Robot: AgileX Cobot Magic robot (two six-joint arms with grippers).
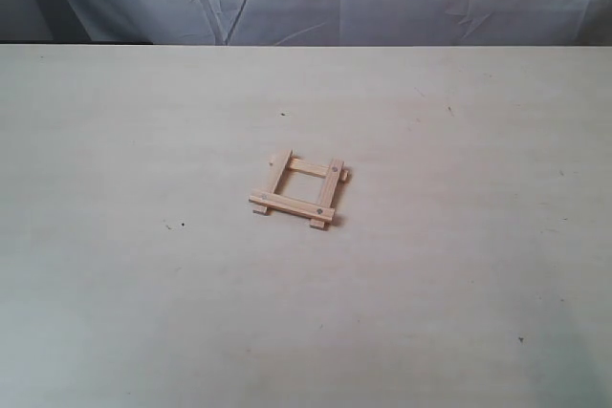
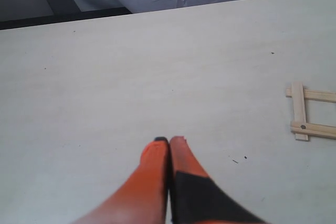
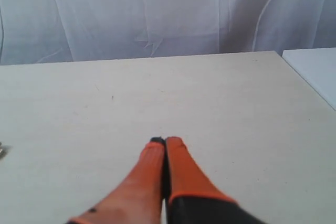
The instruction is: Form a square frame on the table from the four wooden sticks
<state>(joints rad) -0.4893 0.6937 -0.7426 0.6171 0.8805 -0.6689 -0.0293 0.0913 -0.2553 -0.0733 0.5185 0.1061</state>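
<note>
The small open square frame of four flat, pale tan wooden sticks lies near the middle of the wide cream table. Its corners overlap and its ends jut slightly. The strips look light, stiff and pinned together, so a nudge would likely shift them as one piece. Any correction is best made by pinching one stick mid-length. The orange-fingered left gripper and right gripper both have their jaws pressed together, empty.
</note>
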